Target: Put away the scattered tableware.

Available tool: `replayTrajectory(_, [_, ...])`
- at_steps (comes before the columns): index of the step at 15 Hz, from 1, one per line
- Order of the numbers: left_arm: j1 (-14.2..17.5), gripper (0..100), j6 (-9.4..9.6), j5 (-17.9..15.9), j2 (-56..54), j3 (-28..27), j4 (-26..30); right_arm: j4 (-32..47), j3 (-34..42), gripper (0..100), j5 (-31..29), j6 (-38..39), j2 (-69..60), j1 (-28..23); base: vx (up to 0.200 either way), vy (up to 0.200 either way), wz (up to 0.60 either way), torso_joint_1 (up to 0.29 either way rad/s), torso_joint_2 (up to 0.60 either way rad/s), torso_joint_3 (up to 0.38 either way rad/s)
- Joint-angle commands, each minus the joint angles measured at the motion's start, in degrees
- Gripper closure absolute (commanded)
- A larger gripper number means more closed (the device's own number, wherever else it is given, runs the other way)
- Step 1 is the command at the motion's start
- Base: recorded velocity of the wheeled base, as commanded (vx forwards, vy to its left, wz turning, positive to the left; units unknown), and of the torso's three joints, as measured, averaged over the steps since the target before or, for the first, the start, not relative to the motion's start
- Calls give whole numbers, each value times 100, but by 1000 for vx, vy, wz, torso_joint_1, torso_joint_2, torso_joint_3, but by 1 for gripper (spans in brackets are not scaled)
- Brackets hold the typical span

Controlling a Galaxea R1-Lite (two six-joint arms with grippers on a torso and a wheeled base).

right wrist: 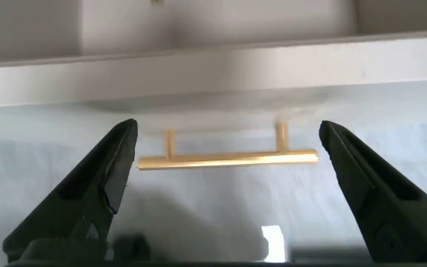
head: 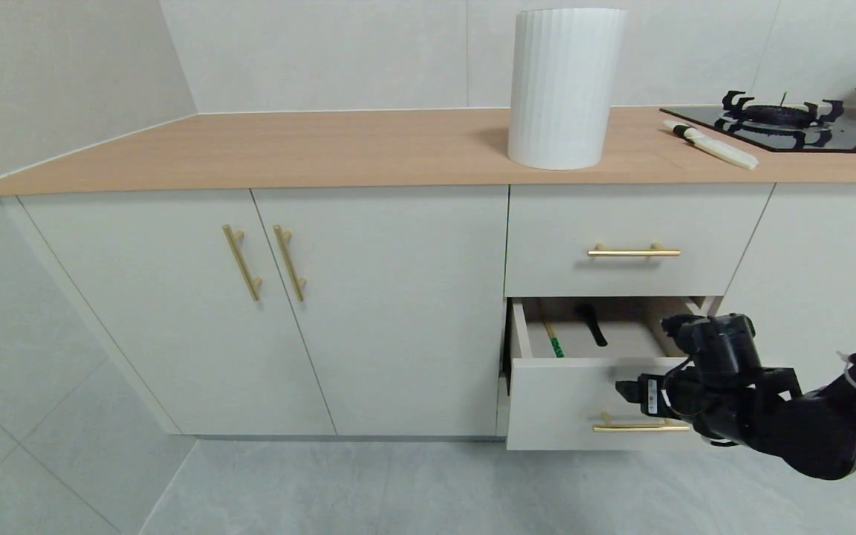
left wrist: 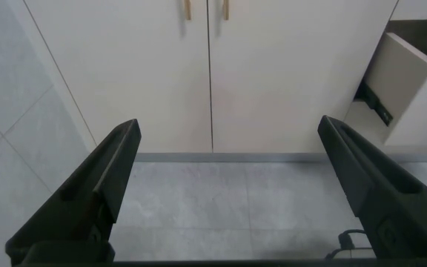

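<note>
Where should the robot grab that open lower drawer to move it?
By the gold handle on the drawer front, at the bar's middle between its two posts, coming straight from the front. The bar lies level and stands off the panel, so the fingers closing above and below it would likely hold best.

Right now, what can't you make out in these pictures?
- Head view: most of the open drawer's contents, hidden by its front and the drawer above.
- Head view: the stove, cut off by the right edge.
- Right wrist view: whether the right tool touches the gold handle; depth unclear.
</note>
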State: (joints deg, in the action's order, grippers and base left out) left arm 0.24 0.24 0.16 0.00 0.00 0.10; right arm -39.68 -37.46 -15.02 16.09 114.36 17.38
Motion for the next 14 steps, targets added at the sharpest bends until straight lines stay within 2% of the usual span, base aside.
replayTrajectory(1, [2,0,2,2,0,0,-1,-593,116,0,-63,8,491,-25,0,0,0,0,0,0])
replayTrajectory(4, [2,0,2,2,0,0,-1,-1754,116,0,-133,298,974,-68,0,0,0,0,0,0])
replayTrajectory(6, [2,0,2,2,0,0,-1,-2123,28,0,-133,360,1238,-165,0,0,0,0,0,0])
replayTrajectory(10, [2,0,2,2,0,0,-1,-2211,-244,0,-177,439,1502,-297,0,0,0,0,0,0])
replayTrajectory(14, [2,0,2,2,0,0,-1,-2255,-745,0,-309,975,1809,-341,0,0,0,0,0,0])
